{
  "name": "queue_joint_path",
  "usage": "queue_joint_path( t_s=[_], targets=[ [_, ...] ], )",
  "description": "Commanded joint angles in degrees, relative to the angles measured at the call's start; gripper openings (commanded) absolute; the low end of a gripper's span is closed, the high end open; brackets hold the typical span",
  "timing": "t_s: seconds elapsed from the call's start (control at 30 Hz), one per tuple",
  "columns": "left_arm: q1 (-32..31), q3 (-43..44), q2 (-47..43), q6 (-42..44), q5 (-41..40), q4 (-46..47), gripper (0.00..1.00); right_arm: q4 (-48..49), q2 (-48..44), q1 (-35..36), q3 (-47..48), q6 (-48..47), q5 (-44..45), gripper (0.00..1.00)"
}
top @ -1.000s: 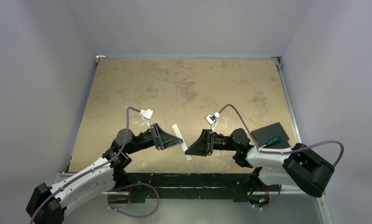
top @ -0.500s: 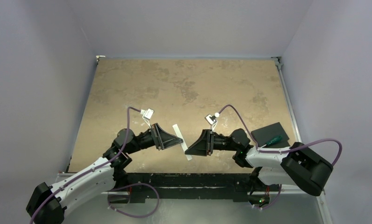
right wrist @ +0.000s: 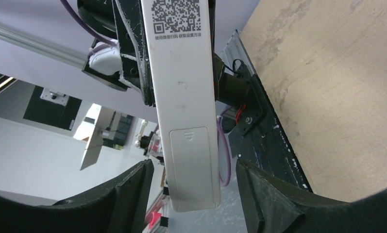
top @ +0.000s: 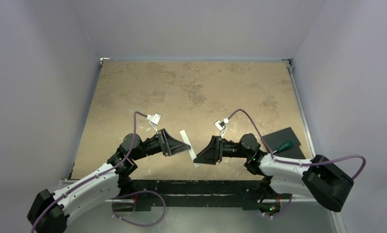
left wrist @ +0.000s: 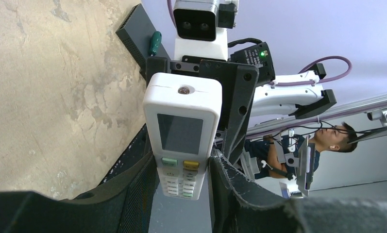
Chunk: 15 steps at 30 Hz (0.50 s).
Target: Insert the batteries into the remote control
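The left gripper (left wrist: 181, 177) pinches the remote control (left wrist: 181, 141) by its button end, holding it in the air above the near edge of the table (top: 191, 92). The right gripper (right wrist: 193, 170) has its fingers (right wrist: 128, 194) spread on either side of the remote control's plain back, clear of it, with the battery cover (right wrist: 193, 160) shut.

Mottled tan tabletop (top: 191, 92), seen from overhead, boxed in by pale lavender walls (top: 196, 24) at 9, 12 and 3 o'clock, a metal rail (top: 299, 104) running along its 3 o'clock edge. The light is soft and even. In the left wrist view a dark-haired person (left wrist: 333, 140) sits at 4 o'clock; the right wrist view shows a white-walled room (right wrist: 31, 145) at 8 o'clock.
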Motion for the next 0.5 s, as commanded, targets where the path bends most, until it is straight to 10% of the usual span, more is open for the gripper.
queue_joint_path(
  t_s=[0.0,0.47],
  targets=[
    [0.2,2.0,-0.6,1.7,-0.3,0.5,0.00,-10.0,-4.3,-0.2,3.2,-5.5,2.5,0.73],
    [0.2,7.2,-1.7,8.7,-2.8,-14.8,0.00,-44.2,-16.1,-0.3,11.7,-20.3,13.5,0.77]
  ],
)
